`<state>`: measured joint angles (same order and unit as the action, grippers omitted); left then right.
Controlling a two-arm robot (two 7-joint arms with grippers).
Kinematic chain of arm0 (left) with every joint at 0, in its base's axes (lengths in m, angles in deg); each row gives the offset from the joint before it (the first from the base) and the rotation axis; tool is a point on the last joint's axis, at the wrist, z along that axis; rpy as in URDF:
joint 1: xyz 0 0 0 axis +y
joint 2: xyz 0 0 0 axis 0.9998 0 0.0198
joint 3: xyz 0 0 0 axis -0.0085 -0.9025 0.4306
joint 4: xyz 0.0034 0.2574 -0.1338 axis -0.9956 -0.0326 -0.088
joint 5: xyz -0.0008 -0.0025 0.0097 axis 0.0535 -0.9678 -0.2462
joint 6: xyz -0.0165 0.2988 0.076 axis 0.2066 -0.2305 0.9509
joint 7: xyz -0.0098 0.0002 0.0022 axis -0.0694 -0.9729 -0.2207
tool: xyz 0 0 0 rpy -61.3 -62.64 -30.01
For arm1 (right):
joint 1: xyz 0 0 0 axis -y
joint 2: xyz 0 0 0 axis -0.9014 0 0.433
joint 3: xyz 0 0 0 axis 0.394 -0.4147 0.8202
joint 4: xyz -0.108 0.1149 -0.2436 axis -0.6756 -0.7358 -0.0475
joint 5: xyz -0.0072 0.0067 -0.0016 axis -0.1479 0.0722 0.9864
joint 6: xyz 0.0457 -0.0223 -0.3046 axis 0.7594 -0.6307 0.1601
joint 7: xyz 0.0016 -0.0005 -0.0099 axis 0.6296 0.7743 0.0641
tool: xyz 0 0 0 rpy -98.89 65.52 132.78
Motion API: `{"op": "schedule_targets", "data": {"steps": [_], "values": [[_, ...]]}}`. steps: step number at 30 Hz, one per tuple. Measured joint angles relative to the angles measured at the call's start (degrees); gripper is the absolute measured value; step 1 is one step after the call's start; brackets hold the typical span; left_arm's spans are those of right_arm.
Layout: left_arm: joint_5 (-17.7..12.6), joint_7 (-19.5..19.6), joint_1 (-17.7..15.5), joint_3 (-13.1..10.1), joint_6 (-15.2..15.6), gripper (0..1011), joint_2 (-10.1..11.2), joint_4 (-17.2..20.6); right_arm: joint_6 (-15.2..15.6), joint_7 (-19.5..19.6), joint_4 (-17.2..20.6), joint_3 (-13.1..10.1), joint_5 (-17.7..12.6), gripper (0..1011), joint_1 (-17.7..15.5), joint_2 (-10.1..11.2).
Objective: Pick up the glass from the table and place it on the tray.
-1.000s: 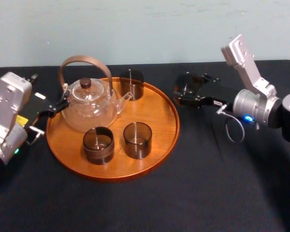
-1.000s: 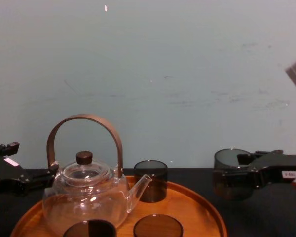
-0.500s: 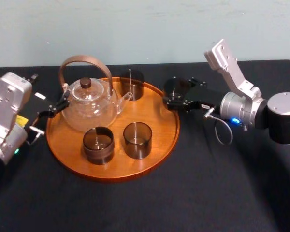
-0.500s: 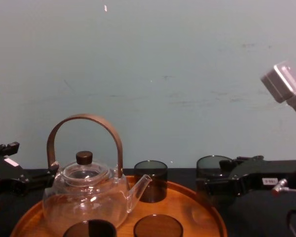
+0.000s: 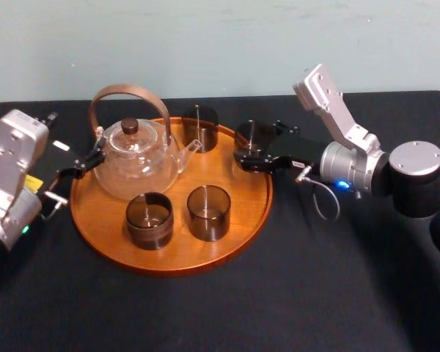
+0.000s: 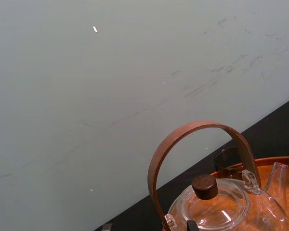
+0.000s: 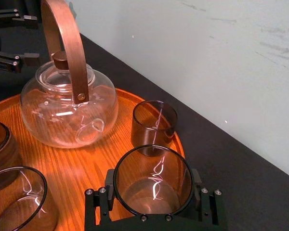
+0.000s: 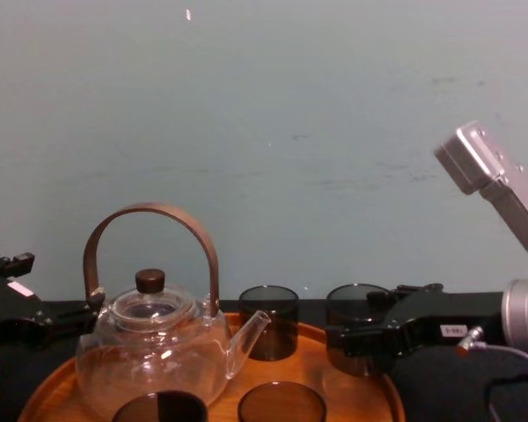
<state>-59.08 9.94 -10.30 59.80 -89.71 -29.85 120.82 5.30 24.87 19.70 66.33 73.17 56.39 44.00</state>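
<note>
**Surface** [image 5: 279,308]: matte black, running from the pale wall [image 5: 205,44] to the near edge of the head view. A broad open stretch lies in front of the tray and to its right.

**Tray** [image 5: 169,268]: round, orange-brown wood with a low raised rim, left of centre on the surface. Bare wood shows along its right side, between the back glass, the front right glass and the right rim.

**Glass** [image 7: 153,179]: smoky and upright, over the tray's back right part, just inside the rim. It is near the back glass but apart from it. Whether its base touches the wood cannot be told.

**Right gripper** [image 5: 253,155]: reaches in from the right across the tray's rim. Its black fingers [image 7: 206,207] are closed on the glass, one at each side of the lower wall.

**Teapot** [image 5: 136,165]: clear glass with a brown arched handle and a dark knob, on the tray's back left. Its spout points towards the back glass.

**Back glass** [image 5: 199,128]: at the tray's far rim.

**Front left glass** [image 5: 149,220] and **front right glass** [image 5: 208,213]: side by side with a small gap, at the tray's front.

**Left gripper** [image 5: 88,163]: at the tray's left rim, close beside the teapot. It is open.
</note>
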Motion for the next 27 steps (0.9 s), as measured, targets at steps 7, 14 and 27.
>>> {"op": "schedule_targets", "data": {"steps": [7, 14, 27], "values": [[0.0, 0.0, 0.0, 0.0, 0.0, 1009, 0.0, 0.0, -0.71, -0.24, -1.88, 0.46, 0.45, 905, 0.71, -1.07], [0.0, 0.0, 0.0, 0.0, 0.0, 1010, 0.0, 0.0, -1.57, -0.39, -4.26, 0.81, 1.0, 905, 1.56, -2.34], [0.0, 0.0, 0.0, 0.0, 0.0, 1010, 0.0, 0.0, -2.36, -0.52, -6.54, 1.11, 1.76, 905, 2.22, -3.67]]}}
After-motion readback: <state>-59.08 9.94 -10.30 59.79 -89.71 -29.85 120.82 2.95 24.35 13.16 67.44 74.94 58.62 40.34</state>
